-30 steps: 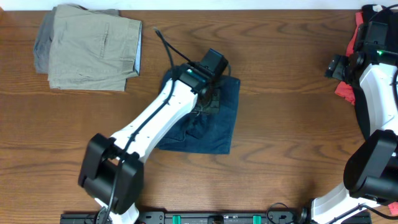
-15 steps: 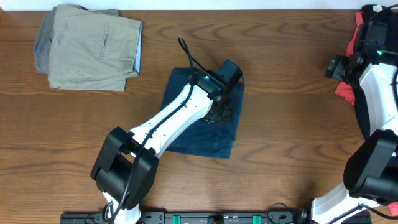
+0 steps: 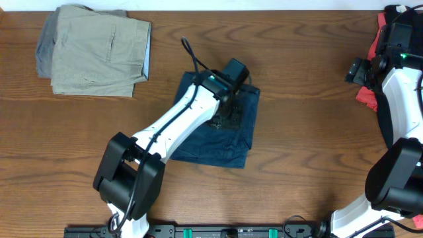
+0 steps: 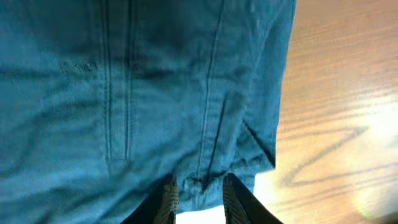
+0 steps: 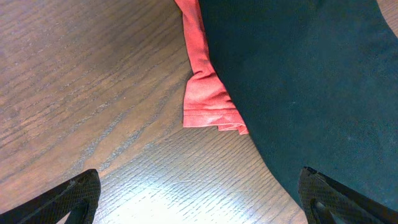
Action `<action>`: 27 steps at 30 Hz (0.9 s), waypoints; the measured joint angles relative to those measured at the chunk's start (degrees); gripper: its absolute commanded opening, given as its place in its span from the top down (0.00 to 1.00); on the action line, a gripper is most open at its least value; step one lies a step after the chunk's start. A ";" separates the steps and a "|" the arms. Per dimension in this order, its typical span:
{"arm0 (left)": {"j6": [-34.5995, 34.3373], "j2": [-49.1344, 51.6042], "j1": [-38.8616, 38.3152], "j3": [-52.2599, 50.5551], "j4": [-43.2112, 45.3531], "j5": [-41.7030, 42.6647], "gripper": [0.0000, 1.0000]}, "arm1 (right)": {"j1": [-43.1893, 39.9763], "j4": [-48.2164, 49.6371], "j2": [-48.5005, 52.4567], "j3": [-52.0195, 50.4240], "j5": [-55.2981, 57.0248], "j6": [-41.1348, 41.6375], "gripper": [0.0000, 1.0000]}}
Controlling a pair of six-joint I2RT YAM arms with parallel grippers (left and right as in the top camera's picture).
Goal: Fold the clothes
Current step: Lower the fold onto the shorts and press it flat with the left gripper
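The dark navy blue fabric shorts (image 3: 234, 142) lie folded at the middle of the brown wooden table (image 3: 297, 132). The left pincer (image 4: 199, 198) is closing above them, still partly open (no cloth sits between its fingers). The right pincer (image 5: 199, 199) hangs released, spread wide, over the table's right edge beside a black garment with coral-pink edge (image 5: 298, 74).

On the table (image 3: 310, 145), shorts (image 3: 231, 145) in the middle, folded trousers (image 3: 99, 56) back on your left, another garment (image 3: 365, 98) far right.
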 measured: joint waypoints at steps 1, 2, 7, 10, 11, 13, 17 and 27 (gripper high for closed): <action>0.15 0.00 0.24 0.00 0.81 0.00 0.79 | 0.00 0.00 0.00 0.00 0.00 0.00 0.01; 0.20 0.00 0.31 -0.02 1.55 0.00 0.80 | 0.00 -0.02 0.00 0.00 0.00 0.00 0.01; 0.31 0.90 -0.26 -0.20 8.76 0.02 0.92 | 0.00 -0.02 0.00 0.00 0.00 0.00 0.01; 0.42 3.15 -0.55 -0.33 15.98 0.04 0.92 | 0.00 0.00 0.00 0.00 0.00 0.00 0.01; 0.42 4.24 -0.55 -0.35 18.34 0.02 0.92 | 0.00 -0.02 0.00 0.00 0.00 0.00 0.01; 0.42 6.38 -0.55 -0.44 22.03 0.02 0.91 | 0.00 -0.02 0.00 0.02 -0.02 0.00 0.01; 0.42 10.67 -0.55 -0.70 27.82 0.02 0.92 | 0.00 0.00 0.00 0.00 0.00 0.00 0.01; 0.39 15.02 -0.57 -0.83 32.39 0.24 0.94 | 0.00 0.00 0.00 0.00 0.00 0.00 0.01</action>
